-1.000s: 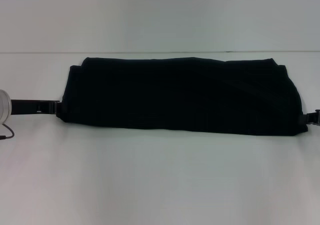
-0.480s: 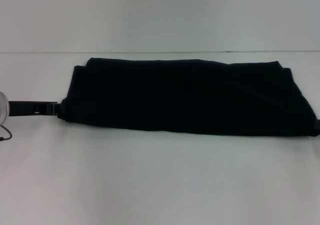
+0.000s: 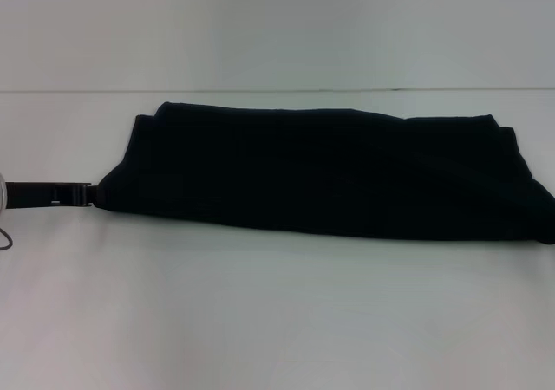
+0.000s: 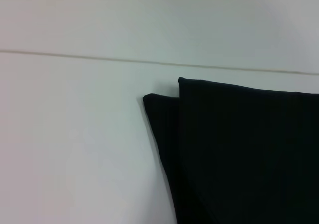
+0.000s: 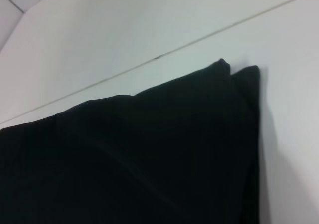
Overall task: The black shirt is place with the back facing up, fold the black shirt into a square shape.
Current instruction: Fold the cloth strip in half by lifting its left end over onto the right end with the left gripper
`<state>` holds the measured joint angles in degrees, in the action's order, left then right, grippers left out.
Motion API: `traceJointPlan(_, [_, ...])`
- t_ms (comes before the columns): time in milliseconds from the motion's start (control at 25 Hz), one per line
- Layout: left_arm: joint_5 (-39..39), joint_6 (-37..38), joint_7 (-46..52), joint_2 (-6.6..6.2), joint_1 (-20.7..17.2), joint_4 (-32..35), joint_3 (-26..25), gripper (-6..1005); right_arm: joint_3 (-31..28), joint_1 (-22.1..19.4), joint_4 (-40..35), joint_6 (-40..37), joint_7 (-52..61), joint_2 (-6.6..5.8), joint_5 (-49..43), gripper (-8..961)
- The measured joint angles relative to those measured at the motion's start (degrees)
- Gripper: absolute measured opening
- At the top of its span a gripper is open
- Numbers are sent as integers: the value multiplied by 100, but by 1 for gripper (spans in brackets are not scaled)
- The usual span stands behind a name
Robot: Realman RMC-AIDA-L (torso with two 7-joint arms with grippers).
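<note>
black shirt (image 3: 325, 169), left end effector (image 3: 94, 194) at corner

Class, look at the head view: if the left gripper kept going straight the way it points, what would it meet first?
Most likely the black shirt: the left gripper points along the table at its near left corner, already at its edge.

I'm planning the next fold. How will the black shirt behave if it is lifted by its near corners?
The black shirt will likely be floppy: its near edge bows unevenly between the ends. Its stacked layers, offset at the far corner, may slide apart. The left gripper sits at its left corner, so the unsupported middle probably sags.
</note>
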<state>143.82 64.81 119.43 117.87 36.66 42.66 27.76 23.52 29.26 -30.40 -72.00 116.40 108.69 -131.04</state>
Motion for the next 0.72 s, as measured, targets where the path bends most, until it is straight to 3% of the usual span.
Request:
traceJointPlan(280, [-40, 325, 30, 13, -18, 72, -1, -2, -145, -37, -43, -375, -199, 8, -1, 10])
traceJointPlan(560, [-99, 456, 378, 31, -52, 295, -34, 85, -647, -187, -188, -638, -218, -49, 0, 12])
traceJointPlan(720, [-201, 507, 639, 64, -195, 583, -78, 190, -1156, -376, -505, -1135, -378, -51, 128, 276])
